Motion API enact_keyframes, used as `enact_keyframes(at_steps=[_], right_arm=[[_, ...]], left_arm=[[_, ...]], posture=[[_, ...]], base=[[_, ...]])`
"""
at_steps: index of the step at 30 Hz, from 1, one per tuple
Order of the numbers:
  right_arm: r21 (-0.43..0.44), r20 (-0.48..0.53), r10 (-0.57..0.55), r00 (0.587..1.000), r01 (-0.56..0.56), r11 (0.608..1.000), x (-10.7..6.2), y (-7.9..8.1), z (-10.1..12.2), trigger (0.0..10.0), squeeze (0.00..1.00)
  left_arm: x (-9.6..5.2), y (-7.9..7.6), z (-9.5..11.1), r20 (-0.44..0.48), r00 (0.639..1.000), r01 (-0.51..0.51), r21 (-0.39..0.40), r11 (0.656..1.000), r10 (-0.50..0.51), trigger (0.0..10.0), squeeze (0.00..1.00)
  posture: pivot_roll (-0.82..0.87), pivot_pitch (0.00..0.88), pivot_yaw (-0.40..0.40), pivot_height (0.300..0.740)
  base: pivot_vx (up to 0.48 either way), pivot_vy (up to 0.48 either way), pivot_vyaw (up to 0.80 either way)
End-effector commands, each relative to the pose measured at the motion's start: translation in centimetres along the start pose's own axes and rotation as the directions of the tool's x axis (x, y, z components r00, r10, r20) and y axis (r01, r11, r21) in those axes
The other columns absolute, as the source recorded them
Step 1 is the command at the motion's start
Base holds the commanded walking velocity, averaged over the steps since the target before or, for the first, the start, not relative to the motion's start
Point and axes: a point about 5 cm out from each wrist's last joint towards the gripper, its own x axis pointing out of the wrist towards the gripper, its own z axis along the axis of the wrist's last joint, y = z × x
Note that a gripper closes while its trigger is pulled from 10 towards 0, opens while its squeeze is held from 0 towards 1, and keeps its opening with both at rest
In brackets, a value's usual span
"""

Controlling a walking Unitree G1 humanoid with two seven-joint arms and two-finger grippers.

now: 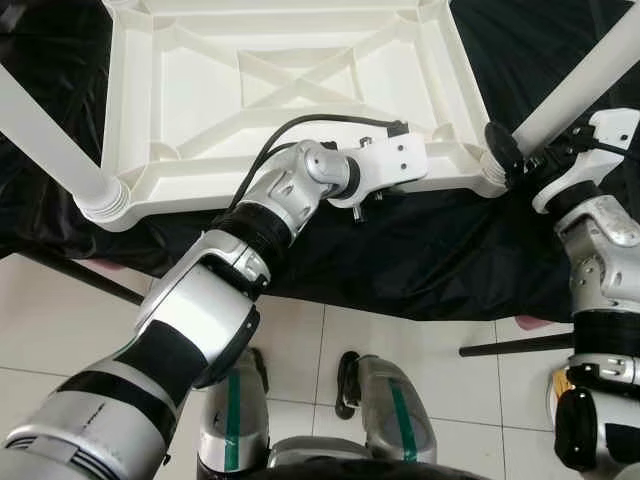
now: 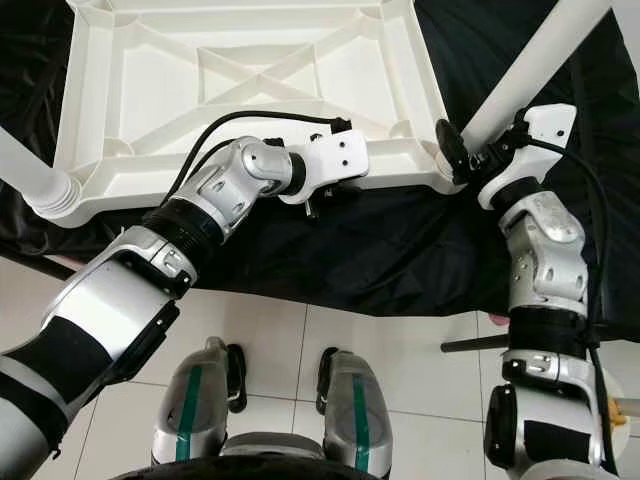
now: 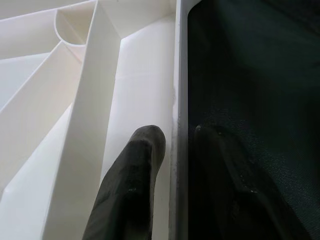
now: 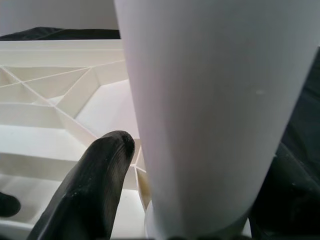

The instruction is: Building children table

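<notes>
One white plastic tabletop point(image 1: 280, 90) was seen lying upside down on a black cloth point(image 1: 400, 260), with its ribbed underside and a crossed brace turned up. Two white round legs were counted at its near corners: one leg point(image 1: 45, 140) at the robot's left corner and another leg point(image 1: 580, 80) at the right corner, both leaning outward from ringed sockets.

The left claw point(image 3: 172, 150) was placed over the near edge wall of the tabletop, one finger point(image 3: 135, 170) inside against the rib and the other outside over the cloth; the wall was clamped between them.

The right claw point(image 4: 200, 190) was set at the base of the right leg, one finger point(image 4: 95, 185) on each side of the tube, so it was closed around the leg.

White floor tiles point(image 1: 60, 310) were visible below, and the robot's two feet point(image 2: 270, 420).
</notes>
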Motion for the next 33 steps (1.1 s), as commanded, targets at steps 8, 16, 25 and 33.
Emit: enact_keyframes(at_steps=[8,16,25,33], right_arm=[[-0.009,-0.045,0.061,0.997,-0.061,0.998,1.1,-0.6,-0.7,10.0,0.0],[0.009,-0.058,0.072,0.996,-0.071,0.997,1.7,-1.0,-0.9,0.0,0.0],[0.022,-0.045,0.084,0.996,-0.083,0.996,1.5,-0.8,-1.3,0.0,0.0],[0.024,-0.007,-0.099,0.995,0.099,0.995,1.8,0.0,-1.3,0.0,0.0]], left_arm=[[0.3,-1.2,-2.2,-0.077,0.997,0.01,-0.04,0.999,-0.013,10.0,0.0],[0.3,-1.3,-2.2,-0.077,0.997,0.013,-0.036,0.999,-0.016,10.0,0.0],[0.3,-1.4,-2.3,-0.08,0.997,0.014,-0.035,0.999,-0.016,10.0,0.0],[0.3,-1.5,-2.3,-0.078,0.997,0.011,-0.029,1.0,-0.014,10.0,0.0]], posture=[[0.02,0.066,-0.037,0.74],[0.02,0.065,-0.037,0.74],[0.02,0.059,-0.041,0.74],[0.02,0.053,-0.05,0.74]], base=[[0.0,0.0,0.0],[0.0,0.0,0.0],[0.0,0.0,0.0],[0.0,0.0,0.0]])
